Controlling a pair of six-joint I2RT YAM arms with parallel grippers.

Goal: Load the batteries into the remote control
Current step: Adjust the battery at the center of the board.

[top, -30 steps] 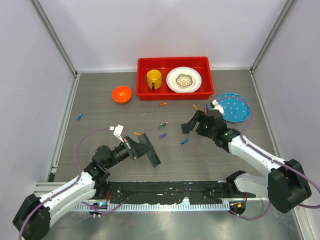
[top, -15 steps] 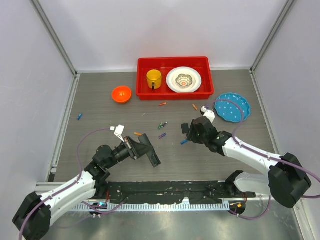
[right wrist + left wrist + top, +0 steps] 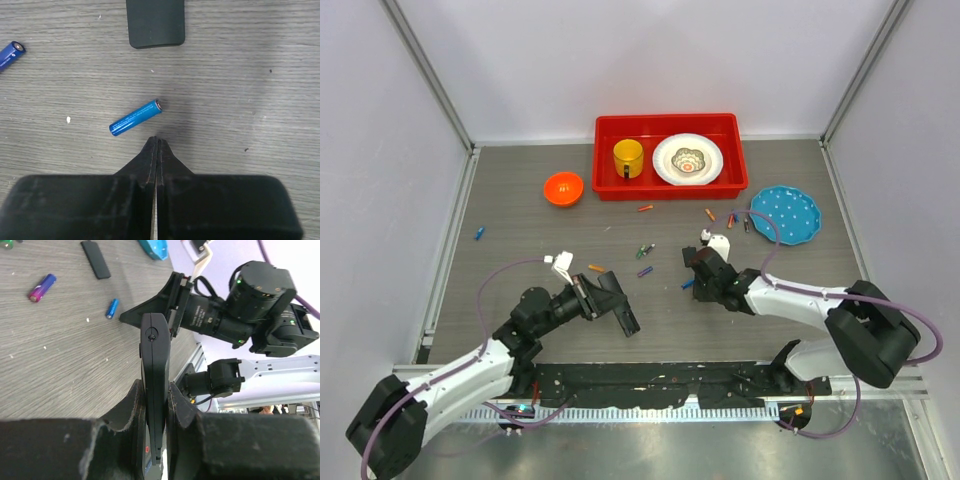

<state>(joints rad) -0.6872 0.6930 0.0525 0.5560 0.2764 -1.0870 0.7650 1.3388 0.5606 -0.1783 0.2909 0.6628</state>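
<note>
My left gripper (image 3: 592,298) (image 3: 155,390) is shut on the remote control (image 3: 616,308) (image 3: 154,360), a slim black bar held edge-on above the table. In the right wrist view, my right gripper (image 3: 697,278) (image 3: 156,140) is shut with nothing between its fingers. Its tips are just short of a blue battery (image 3: 136,117) (image 3: 688,284) (image 3: 111,308) lying on the table. A flat black cover (image 3: 156,22) (image 3: 96,259) lies beyond that battery. More batteries lie loose: purple (image 3: 644,271) (image 3: 42,287), orange (image 3: 595,267) and blue (image 3: 479,234).
A red tray (image 3: 670,191) at the back holds a yellow mug (image 3: 628,157) and a white dish (image 3: 688,160). An orange bowl (image 3: 563,188) stands to its left and a blue plate (image 3: 787,214) at the right. Small batteries (image 3: 709,213) lie near the plate.
My right gripper has moved left and down to the blue battery and gone from open to shut, with nothing caught in it. The left arm and remote have barely moved.
</note>
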